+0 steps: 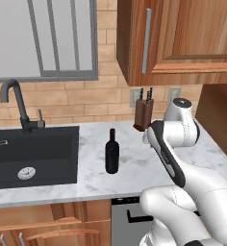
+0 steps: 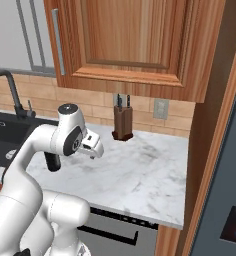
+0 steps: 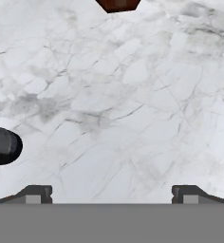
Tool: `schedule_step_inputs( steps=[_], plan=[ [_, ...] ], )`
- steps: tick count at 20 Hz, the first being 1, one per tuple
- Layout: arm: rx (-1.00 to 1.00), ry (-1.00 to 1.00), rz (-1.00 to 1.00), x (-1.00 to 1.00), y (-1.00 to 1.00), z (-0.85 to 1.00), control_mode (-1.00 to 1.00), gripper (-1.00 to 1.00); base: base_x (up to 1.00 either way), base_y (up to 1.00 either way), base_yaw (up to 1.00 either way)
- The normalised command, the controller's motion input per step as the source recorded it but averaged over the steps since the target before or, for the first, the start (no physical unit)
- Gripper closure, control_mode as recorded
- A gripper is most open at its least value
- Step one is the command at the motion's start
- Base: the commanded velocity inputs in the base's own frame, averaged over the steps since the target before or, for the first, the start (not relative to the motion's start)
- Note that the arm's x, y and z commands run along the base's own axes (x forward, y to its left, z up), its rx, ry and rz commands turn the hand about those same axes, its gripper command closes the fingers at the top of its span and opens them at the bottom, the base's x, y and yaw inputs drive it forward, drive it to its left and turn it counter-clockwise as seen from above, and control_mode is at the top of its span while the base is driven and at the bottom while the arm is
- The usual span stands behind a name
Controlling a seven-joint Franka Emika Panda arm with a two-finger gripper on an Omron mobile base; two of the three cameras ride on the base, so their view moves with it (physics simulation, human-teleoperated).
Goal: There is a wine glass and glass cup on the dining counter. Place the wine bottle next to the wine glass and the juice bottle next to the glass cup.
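White arm links fill the foreground of the left base view; behind them, the wine bottle [image 1: 112, 152] stands upright on a marble counter [image 1: 134, 170] near a black sink [image 1: 33, 154]. From the hand view, the gripper [image 3: 112, 194] is seen spread wide, empty, above bare marble.

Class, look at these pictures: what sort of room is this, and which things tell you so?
A rendered home kitchen: a black sink with tall black tap set in a marble counter, and a wooden knife block below wooden wall cabinets.
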Motion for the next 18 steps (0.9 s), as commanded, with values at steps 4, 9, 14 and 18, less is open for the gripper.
schedule_step_inputs(
  steps=[4,9,14,18],
  plan=[
    [0.0,0.0,0.0,0.0,0.0,0.0,1.0,-1.0,0.0,0.0,0.0],
    [0.0,-0.01,0.0,0.0,0.01,0.0,-1.0,-1.0,0.0,0.0,0.0],
    [0.0,-0.02,-0.08,-0.05,0.15,0.05,-1.0,-1.0,0.0,0.0,0.0],
    [0.0,0.0,-0.13,-0.1,0.3,0.07,-1.0,-1.0,0.0,0.0,0.0]
  ],
)
